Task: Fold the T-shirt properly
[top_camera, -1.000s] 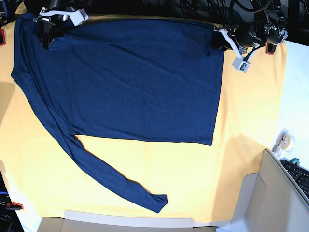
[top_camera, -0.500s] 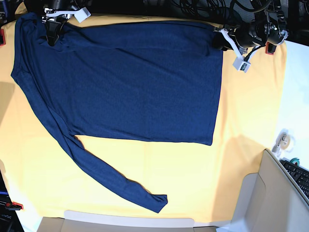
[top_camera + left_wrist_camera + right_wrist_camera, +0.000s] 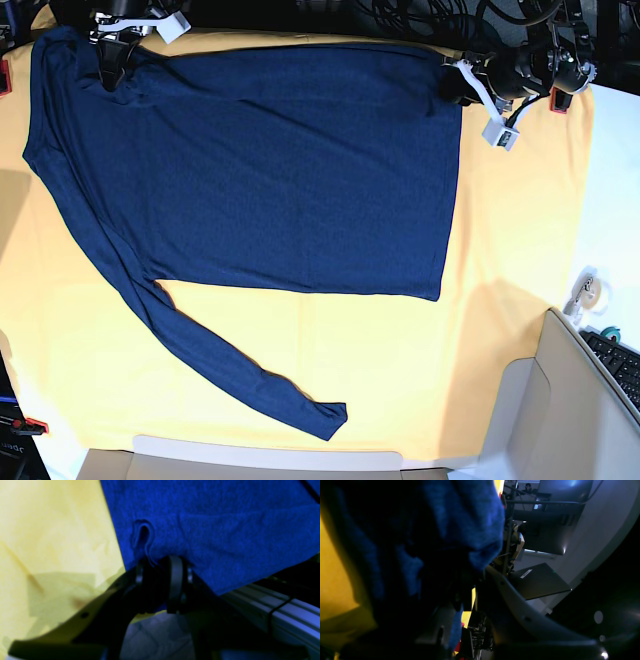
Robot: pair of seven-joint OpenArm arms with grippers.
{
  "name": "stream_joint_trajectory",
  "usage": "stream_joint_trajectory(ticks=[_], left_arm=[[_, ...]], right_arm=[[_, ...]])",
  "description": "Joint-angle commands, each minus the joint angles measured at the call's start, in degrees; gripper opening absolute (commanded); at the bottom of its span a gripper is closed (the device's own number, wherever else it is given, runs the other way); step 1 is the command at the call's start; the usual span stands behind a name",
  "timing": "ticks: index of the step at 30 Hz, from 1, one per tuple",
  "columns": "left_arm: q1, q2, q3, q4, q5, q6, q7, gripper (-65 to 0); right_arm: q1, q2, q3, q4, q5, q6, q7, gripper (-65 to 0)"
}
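The T-shirt (image 3: 270, 170) lies spread flat on the yellow cloth (image 3: 520, 260), one sleeve trailing.

- One T-shirt (image 3: 270, 170), navy, with one long sleeve (image 3: 220, 365) trailing from it.
- One yellow cloth (image 3: 400, 370) beneath the T-shirt.
- Two grippers at the T-shirt's far edge: left gripper (image 3: 458, 84), right gripper (image 3: 108, 72).
- One keyboard (image 3: 620, 362), well apart from the T-shirt.

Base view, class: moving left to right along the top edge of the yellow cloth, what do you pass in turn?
Right gripper pinching the T-shirt → shirt's flat body → left gripper at its far corner → bare yellow cloth.
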Motion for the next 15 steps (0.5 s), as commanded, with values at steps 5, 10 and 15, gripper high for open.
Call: stream_joint_trajectory(ticks=[5, 10, 15], left_arm=[[0.09, -0.5, -0.17, 0.92, -0.64, -0.23, -0.34, -52.5], [0.09, -0.5, -0.17, 0.92, -0.64, -0.23, -0.34, -52.5], [0.09, -0.5, -0.17, 0.92, -0.64, -0.23, -0.34, -52.5]], right_arm=[[-0.46, 0.53, 0.36, 0.92, -0.83, -1.15, -0.08, -65.0], [-0.55, 0.53, 0.53, 0.92, -0.92, -1.15, -0.08, -65.0], [-0.46, 0.53, 0.27, 1.01, -1.0, -1.15, -0.17, -61.4]])
